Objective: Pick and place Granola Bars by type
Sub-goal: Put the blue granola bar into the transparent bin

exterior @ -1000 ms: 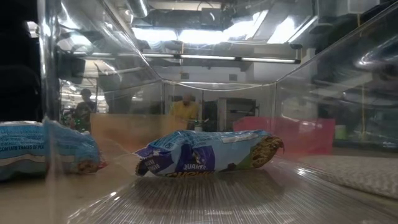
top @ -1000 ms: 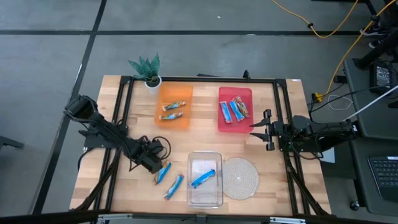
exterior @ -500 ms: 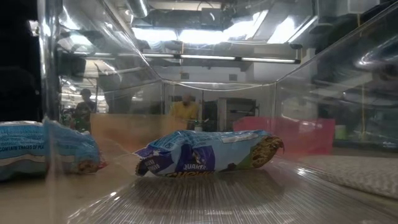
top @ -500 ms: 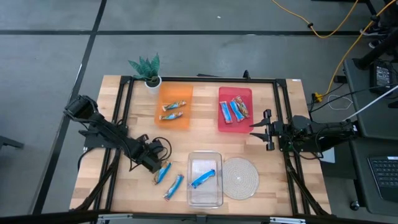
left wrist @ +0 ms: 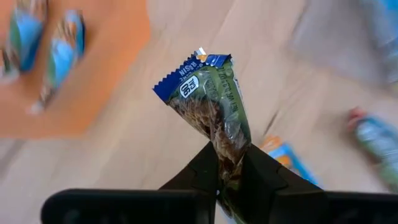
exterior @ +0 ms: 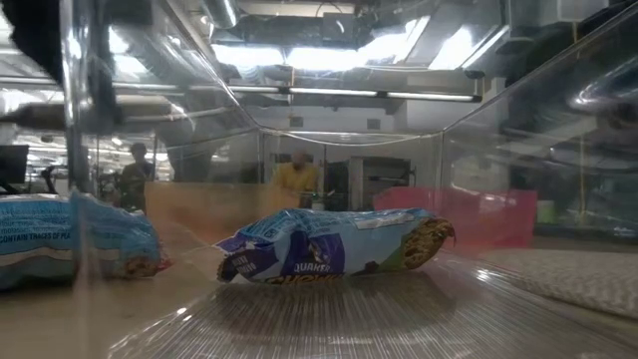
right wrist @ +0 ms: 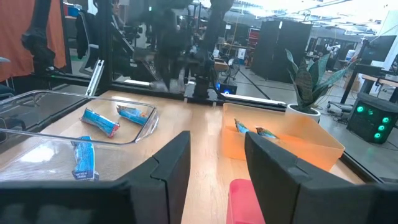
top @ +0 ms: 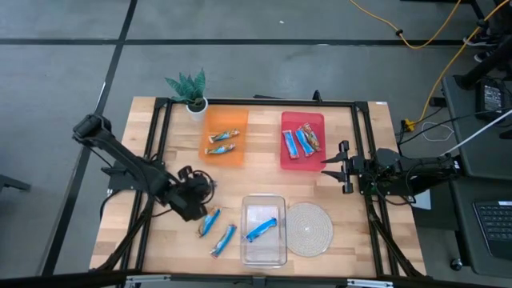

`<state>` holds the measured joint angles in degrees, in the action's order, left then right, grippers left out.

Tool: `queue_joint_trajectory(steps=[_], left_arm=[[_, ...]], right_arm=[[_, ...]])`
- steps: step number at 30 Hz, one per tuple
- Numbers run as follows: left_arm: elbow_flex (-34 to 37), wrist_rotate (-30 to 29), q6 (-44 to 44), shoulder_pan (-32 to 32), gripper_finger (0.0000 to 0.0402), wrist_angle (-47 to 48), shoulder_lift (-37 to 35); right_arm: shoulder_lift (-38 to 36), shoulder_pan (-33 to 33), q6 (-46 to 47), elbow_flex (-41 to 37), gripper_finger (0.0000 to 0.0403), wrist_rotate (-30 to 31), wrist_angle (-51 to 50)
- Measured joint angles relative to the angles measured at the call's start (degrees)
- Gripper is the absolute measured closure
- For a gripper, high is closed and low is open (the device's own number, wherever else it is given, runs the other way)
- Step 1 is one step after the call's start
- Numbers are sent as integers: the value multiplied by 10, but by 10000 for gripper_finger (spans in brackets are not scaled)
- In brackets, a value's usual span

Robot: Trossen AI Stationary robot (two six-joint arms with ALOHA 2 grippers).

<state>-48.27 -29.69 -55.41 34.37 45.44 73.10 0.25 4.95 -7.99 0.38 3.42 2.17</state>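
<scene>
My left gripper [left wrist: 229, 163] is shut on a granola bar [left wrist: 208, 93] with a blue-topped wrapper, above the table's near left; in the high view the left gripper [top: 194, 204] hides it. Two blue bars [top: 210, 222] [top: 224, 238] lie flat on the wood beside it. Another blue bar [top: 262, 230] lies in the clear tray [top: 264, 200]. The orange tray [top: 210, 120] holds two bars, and the red tray [top: 288, 120] holds a few. My right gripper [top: 336, 168] waits open and level at the table's right. My left gripper pinches the middle of the bar [left wrist: 225, 152] between its two fingers. The fingers slant down toward the table and the bar sticks out beyond their tips, in line with them. The bar is lifted clear of the wood, its blue crimped end [left wrist: 193, 65] farthest from the fingers.
A round woven mat [top: 309, 228] lies right of the clear tray. A small potted plant [top: 190, 92] stands at the far left corner. Black frame rails [top: 256, 102] run around the table. Bare wood shows between the trays.
My left gripper has risen from the table beside the two loose blue bars, and its arm has folded up toward the table's left. In the low view its dark shape at the left has gone upward. The loose bars lie as before.
</scene>
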Motion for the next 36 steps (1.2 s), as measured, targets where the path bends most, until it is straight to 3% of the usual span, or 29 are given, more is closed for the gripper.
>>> queue_joint_trajectory(steps=[11,22,36], left_arm=[[-113,-23,190,17,363,-7,-85],[-192,-38,306,17,363,-7,-72],[-280,69,397,-71,363,-7,15]], right_arm=[[0,0,0,0,247,0,0],[0,0,0,0,247,0,0],[0,0,0,0,247,0,0]])
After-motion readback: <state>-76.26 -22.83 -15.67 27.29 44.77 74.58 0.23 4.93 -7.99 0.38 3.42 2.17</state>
